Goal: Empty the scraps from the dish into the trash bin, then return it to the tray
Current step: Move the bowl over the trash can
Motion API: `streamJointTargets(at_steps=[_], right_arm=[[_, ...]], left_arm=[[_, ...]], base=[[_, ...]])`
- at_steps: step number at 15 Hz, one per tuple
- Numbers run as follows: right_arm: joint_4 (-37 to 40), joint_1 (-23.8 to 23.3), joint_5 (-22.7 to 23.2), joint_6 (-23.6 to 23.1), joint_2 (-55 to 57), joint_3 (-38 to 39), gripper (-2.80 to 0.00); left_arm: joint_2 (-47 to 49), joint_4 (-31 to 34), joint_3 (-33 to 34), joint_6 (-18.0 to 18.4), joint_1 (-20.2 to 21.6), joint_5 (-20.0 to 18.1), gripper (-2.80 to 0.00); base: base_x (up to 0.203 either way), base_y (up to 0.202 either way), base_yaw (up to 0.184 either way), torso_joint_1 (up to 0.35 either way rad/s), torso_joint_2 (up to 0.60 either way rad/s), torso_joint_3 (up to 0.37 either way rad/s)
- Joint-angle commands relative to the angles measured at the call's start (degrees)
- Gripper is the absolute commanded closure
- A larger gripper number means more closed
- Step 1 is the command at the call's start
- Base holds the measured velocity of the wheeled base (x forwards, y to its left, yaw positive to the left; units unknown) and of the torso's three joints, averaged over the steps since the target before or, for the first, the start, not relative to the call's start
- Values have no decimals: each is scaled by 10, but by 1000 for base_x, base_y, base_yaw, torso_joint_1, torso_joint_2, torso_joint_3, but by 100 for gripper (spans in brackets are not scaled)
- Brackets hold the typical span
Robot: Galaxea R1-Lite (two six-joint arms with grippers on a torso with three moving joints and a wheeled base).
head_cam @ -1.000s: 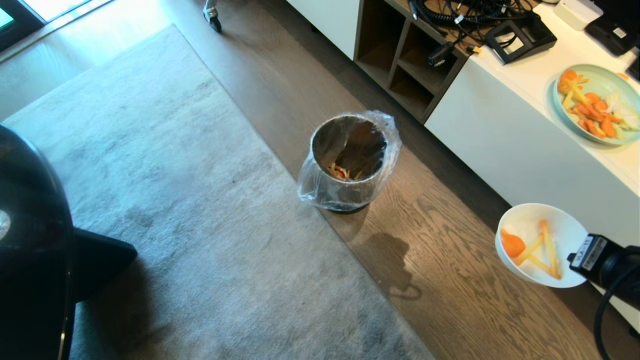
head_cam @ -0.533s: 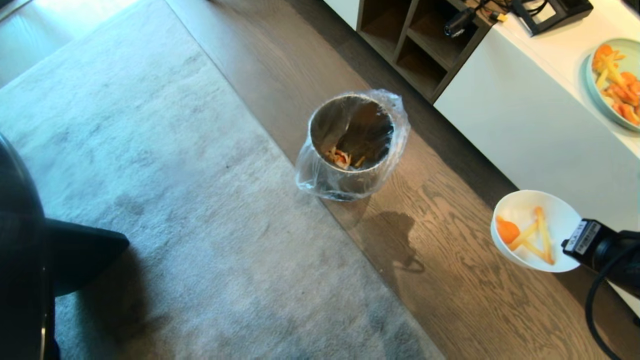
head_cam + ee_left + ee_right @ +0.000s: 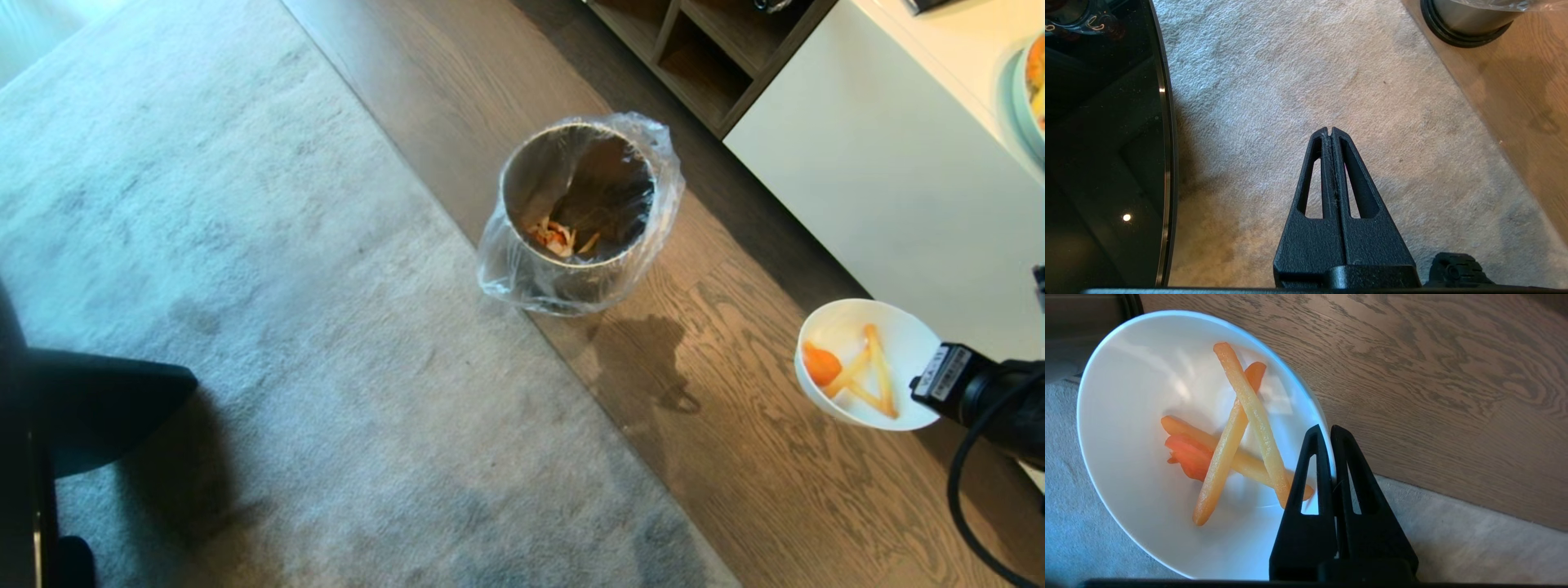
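My right gripper point(image 3: 921, 382) is shut on the rim of the white dish point(image 3: 849, 331) and holds it in the air above the wood floor, right of the trash bin. In the right wrist view one finger of the gripper point(image 3: 1327, 430) is inside the dish point(image 3: 1126, 396) and one outside. The scraps point(image 3: 1237, 428), an orange slice and pale-yellow sticks, lie in it. The steel trash bin point(image 3: 571, 273) with its clear liner stands at the carpet's edge and has scraps at its bottom. My left gripper point(image 3: 1330, 130) is shut and empty over the carpet. The tray is out of view.
A white cabinet point(image 3: 882, 180) and open wooden shelves point(image 3: 702, 49) stand to the right of the bin. A teal plate point(image 3: 1030, 90) shows at the cabinet top's edge. The grey carpet point(image 3: 245, 286) covers the left side. A dark glass table is at lower left.
The whole head view has shifted as the camera tilted: bin and cabinet now sit higher in the picture. The dish stays in my right gripper and has edged slightly toward the bin.
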Motion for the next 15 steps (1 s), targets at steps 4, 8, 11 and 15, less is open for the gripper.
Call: streamJointTargets(at_steps=[4, 8, 11, 15], right_arm=[[-15, 1, 1, -51, 47, -97, 0], [-14, 18, 2, -104, 114, -248, 0], [-15, 52, 1, -167, 178, -362, 0], [-82, 108, -1, -277, 244, -431, 0]], left_arm=[[0, 0, 0, 0, 0, 0, 0], [0, 0, 0, 1, 0, 0, 0], [0, 0, 0, 0, 0, 0, 0], [0, 0, 0, 1, 0, 0, 0]], base=[[0, 0, 0, 0, 0, 0], [0, 0, 0, 0, 0, 0], [0, 0, 0, 0, 0, 0], [0, 0, 0, 0, 0, 0]])
